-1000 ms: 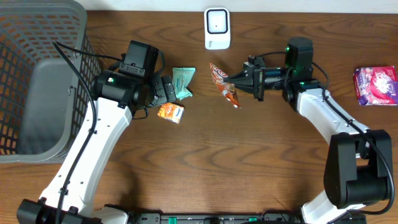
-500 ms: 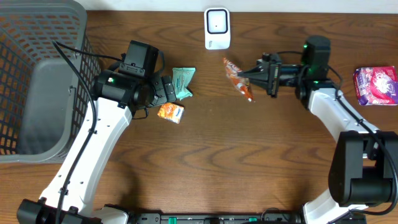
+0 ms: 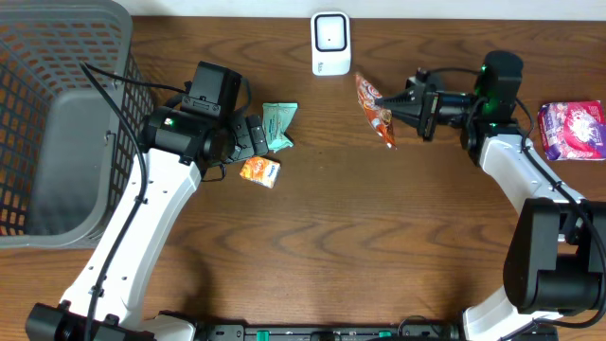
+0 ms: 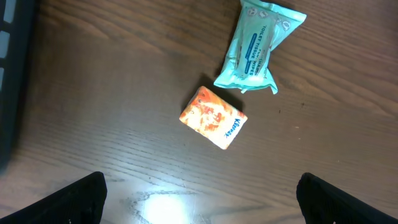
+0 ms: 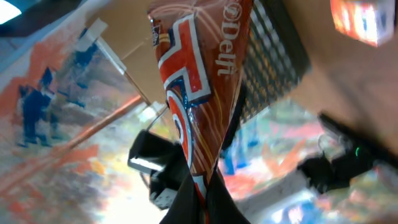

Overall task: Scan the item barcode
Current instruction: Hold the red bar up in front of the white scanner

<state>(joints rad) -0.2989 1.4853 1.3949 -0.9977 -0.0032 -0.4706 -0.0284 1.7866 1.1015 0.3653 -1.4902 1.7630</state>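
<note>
**Overhead.** The presenting step is judged to be in hand. The snack packet is clamped in the right claw, seemingly clear of the desk and just beside the scanner, on the right arm's side of it. The right arm is stretched high toward the scanner, with the wrist level and the claw pointed sideways at it. The next move is judged to call for the packet to be carried before the scanner's window and turned until the barcode faces it; no barcode can be made out. The left arm is bent at the elbow, well apart from the scanner, with the left claw spread wide above a green wipes pack and an orange tissue pack.

**Left wrist.** Both packs are seen lying on the desk, slightly apart, and neither is touched by the parted fingertips.

**Right wrist.** The packet is seen pinched by its seam between closed fingers, printed face shown. The scanner cannot be identified here.
</note>
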